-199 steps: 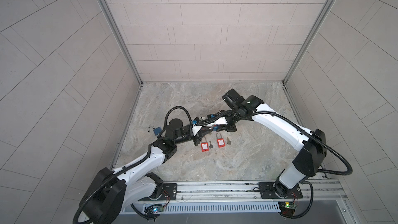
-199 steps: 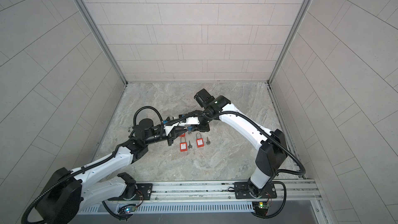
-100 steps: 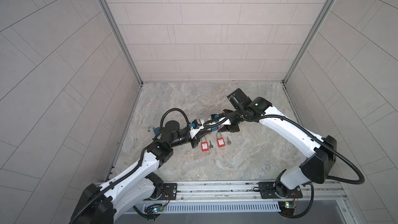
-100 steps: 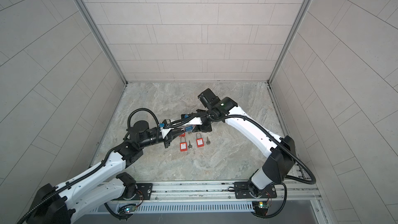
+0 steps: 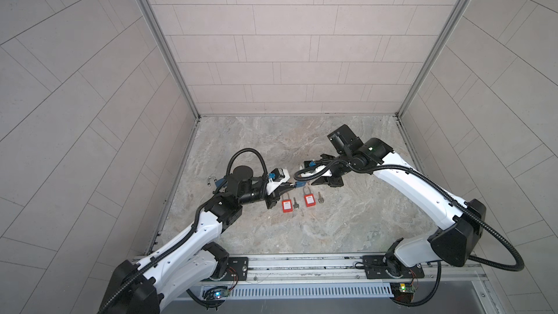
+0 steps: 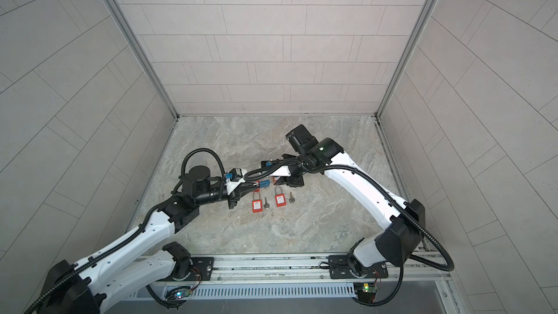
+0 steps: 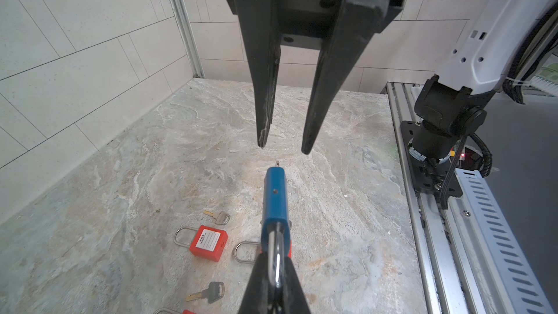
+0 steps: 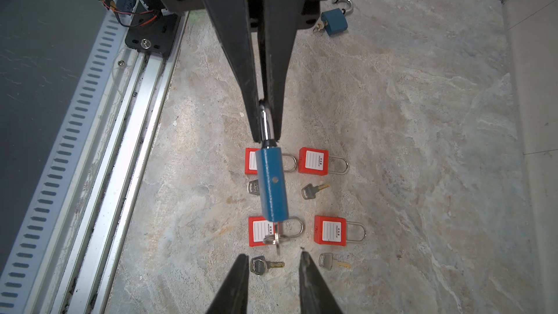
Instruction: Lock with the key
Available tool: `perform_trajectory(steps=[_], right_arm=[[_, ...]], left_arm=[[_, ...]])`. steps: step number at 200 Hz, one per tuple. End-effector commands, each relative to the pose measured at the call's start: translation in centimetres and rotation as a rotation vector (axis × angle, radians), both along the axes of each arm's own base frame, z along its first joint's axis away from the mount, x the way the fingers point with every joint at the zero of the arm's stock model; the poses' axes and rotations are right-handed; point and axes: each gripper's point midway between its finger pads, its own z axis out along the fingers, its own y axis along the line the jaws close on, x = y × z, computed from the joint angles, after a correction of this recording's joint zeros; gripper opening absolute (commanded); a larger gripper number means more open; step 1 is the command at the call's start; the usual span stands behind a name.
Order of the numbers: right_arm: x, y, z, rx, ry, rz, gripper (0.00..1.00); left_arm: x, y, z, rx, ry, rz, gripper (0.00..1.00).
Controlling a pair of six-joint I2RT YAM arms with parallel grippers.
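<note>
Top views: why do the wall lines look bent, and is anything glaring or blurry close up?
In both top views the wide lens bows the wall tiles; lighting is soft, shadows faint. In the right wrist view the blue padlock has a glaring metal loop, and its key looks blurred.

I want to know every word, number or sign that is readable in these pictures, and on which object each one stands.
No text is readable with certainty.
On the white labels of the red padlocks: small dark print, too small to read.
On the head of a silver key: stamped characters, blurred.
On the held blue padlock: no text visible.
</note>
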Motion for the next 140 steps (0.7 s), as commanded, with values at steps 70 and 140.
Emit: perform_trajectory(steps=[70, 140], right_arm=[[-1.0, 0.8, -1.0, -0.015, 0.08, 0.05, 0.21], [-0.8, 0.7, -1.7, -0.051, 0.095, 0.049, 0.09]], left_arm=[[-0.1, -0.3, 2.4, -0.02, -0.081, -0.035, 0.0], [-0.1, -0.3, 2.3, -0.014, -0.081, -0.043, 0.0]])
